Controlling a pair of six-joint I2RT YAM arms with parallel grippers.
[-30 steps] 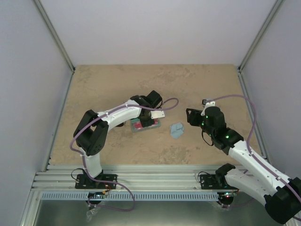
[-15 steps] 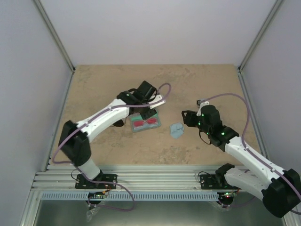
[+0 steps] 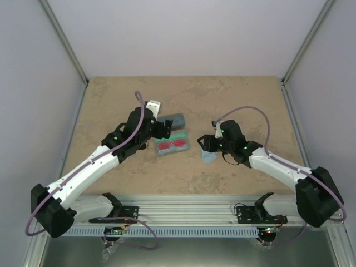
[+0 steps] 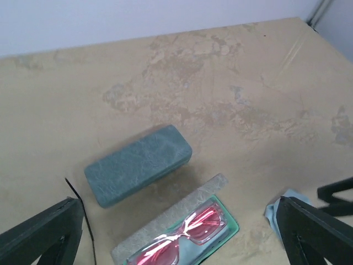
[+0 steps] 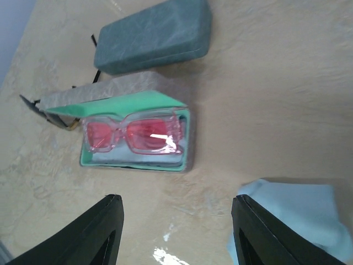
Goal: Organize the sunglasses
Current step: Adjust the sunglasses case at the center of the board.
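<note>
1. Counter: mottled tan, with everything bunched up around the middle.
2. Left pincer is spread wide with nothing in it, hanging over both cases. Right pincer is roughly half open and also empty, above the open case and the cloth.
3. Closed blue-grey case lies just behind the open one.
4. Open case has a green lining and its lid is tipped back.
5. Light blue cloth is near the open case's right side, not touching it.
6. Red sunglasses sit lenses-up inside the open case. They look like thin plastic, so probably super light, stiff but snappable, with slick lenses. I'd grab across the bridge or top bar, never the lenses.
7. Black pair: thin dark arms, part of the frame front and a dark lens poke out past the open lid's left end. Those wiry arms look bendy, so I'd pinch near a hinge, gently.
</note>
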